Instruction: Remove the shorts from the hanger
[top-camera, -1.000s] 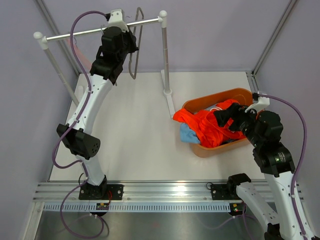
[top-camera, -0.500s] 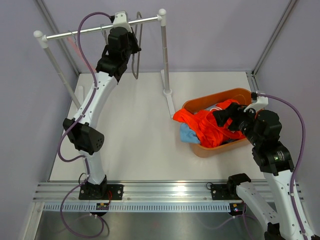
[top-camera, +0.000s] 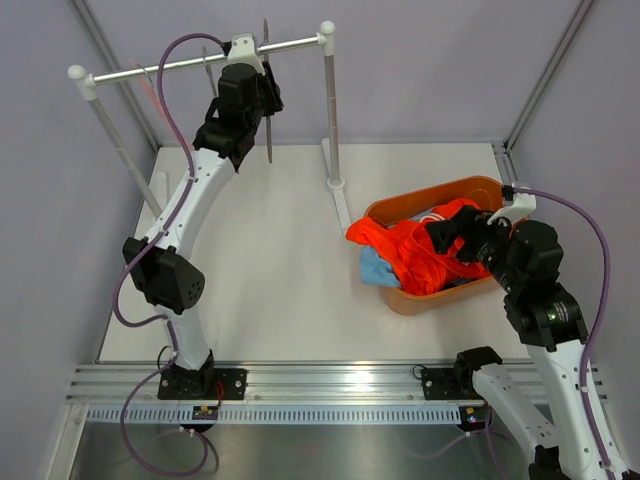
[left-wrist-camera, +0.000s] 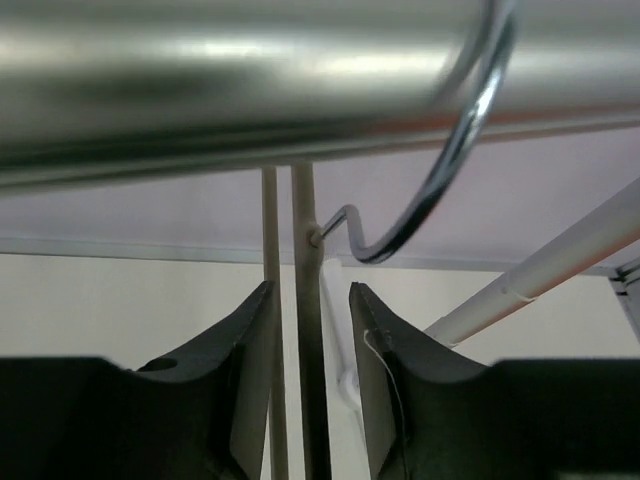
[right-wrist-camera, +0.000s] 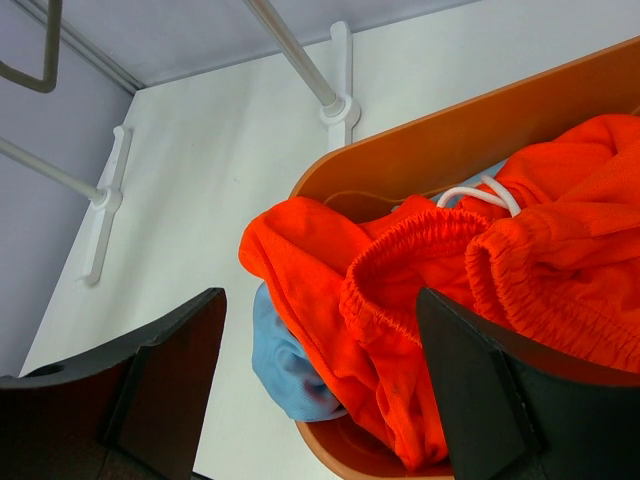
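the left gripper (left-wrist-camera: 310, 300), upper left in the top view, stands narrowly parted around the stem of the hanger (left-wrist-camera: 306, 380) hooked on the rail (left-wrist-camera: 200, 80), while the right gripper (right-wrist-camera: 320, 300) gapes wide, holding nothing, over the orange shorts (top-camera: 415, 250) and light blue shorts (top-camera: 372, 268) heaped in the basket (top-camera: 480, 185) at right.

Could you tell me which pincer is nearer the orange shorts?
Right. The right pincer is well above the orange shorts; the left pincer is far off, astride the hanger on the rail.
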